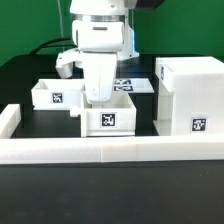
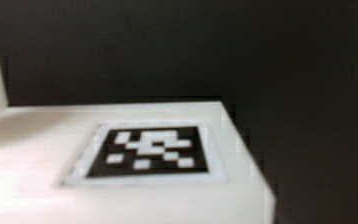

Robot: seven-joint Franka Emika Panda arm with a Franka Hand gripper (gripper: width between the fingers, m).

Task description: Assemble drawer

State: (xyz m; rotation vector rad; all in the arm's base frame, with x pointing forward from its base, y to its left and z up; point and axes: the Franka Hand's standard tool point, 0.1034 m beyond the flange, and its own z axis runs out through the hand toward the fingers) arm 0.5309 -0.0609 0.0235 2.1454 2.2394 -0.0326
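In the exterior view a small open white drawer box (image 1: 126, 118) with a marker tag on its front stands mid-table. A second small open white box (image 1: 40, 96) stands to its left. The big white drawer case (image 1: 190, 95) stands at the exterior view's right. My gripper (image 1: 97, 100) hangs straight down at the middle box's left rear wall; its fingertips are hidden by the hand and the wall. The blurred wrist view shows a flat white part surface (image 2: 34, 150) very close, with a black-and-white tag (image 2: 149, 150) on it. No fingertips show there.
A long white fence (image 1: 110, 150) runs along the table's front, with a raised end (image 1: 8, 120) at the exterior view's left. The marker board (image 1: 138, 84) lies behind the middle box. Dark table (image 2: 309, 90) shows beside the white part.
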